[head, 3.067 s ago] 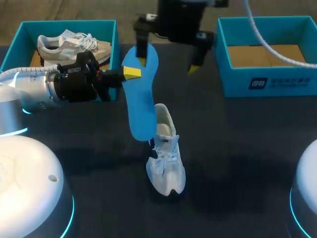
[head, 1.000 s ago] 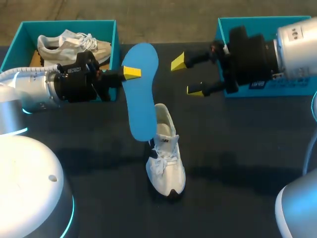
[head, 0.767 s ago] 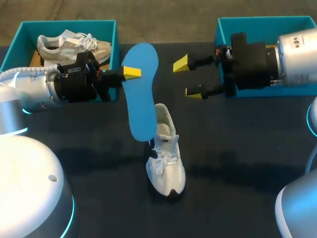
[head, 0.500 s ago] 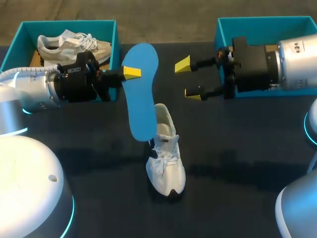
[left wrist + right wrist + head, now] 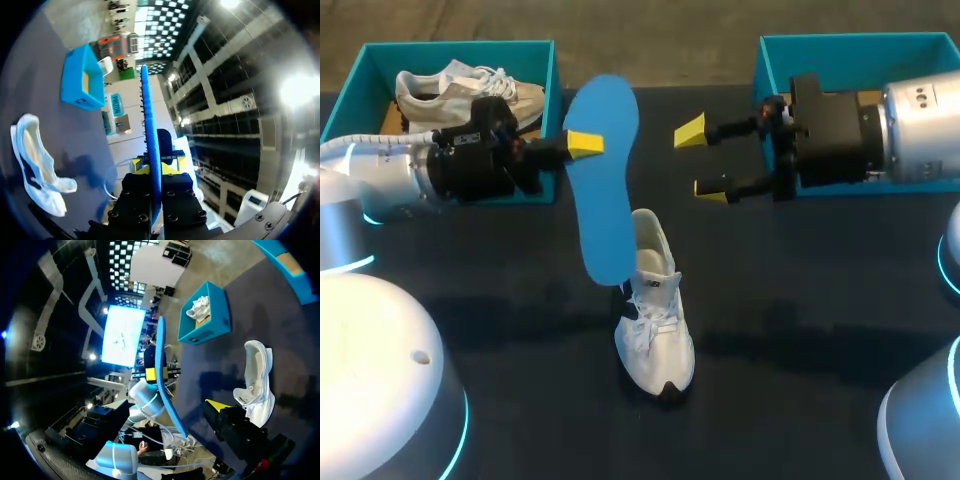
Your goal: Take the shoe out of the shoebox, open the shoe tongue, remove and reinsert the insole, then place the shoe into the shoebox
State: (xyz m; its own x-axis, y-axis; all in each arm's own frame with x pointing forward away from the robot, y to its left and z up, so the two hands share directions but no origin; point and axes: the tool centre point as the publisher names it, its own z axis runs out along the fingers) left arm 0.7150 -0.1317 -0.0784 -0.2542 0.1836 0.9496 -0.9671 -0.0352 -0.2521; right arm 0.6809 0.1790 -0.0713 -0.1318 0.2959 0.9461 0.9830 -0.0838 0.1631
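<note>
The left gripper point(image 5: 582, 146) is closed on the insole point(image 5: 605, 190). One yellow tip presses on the near face of the insole and, in the left wrist view, the thin blue edge runs straight up between the two fingers point(image 5: 170, 168). The grip is on the upper part of the insole, and the blue sheet hangs down from there, a little tilted.

In the head view, the lower end of the insole overlaps the heel of the shoe point(image 5: 655, 320). This view does not tell if they touch. In the right wrist view, the insole point(image 5: 162, 375) and the shoe point(image 5: 257, 380) appear apart.

The shoe is white and stands on its sole near the middle of the table point(image 5: 800, 300), outside both boxes. Its toe points to the robot and its heel to the far side. In the left wrist view, the mouth of the shoe point(image 5: 30, 160) is wide open.

The right gripper point(image 5: 702, 160) is wide open and holds nothing. It is in the air just beside the right box point(image 5: 762, 65) and points toward the insole, with a clear gap to it. The right arm covers the front of this box.

The left box point(image 5: 545, 70) is at the far left corner, behind the left arm. A second shoe point(image 5: 460, 92), of beige colour, lies in it.
</note>
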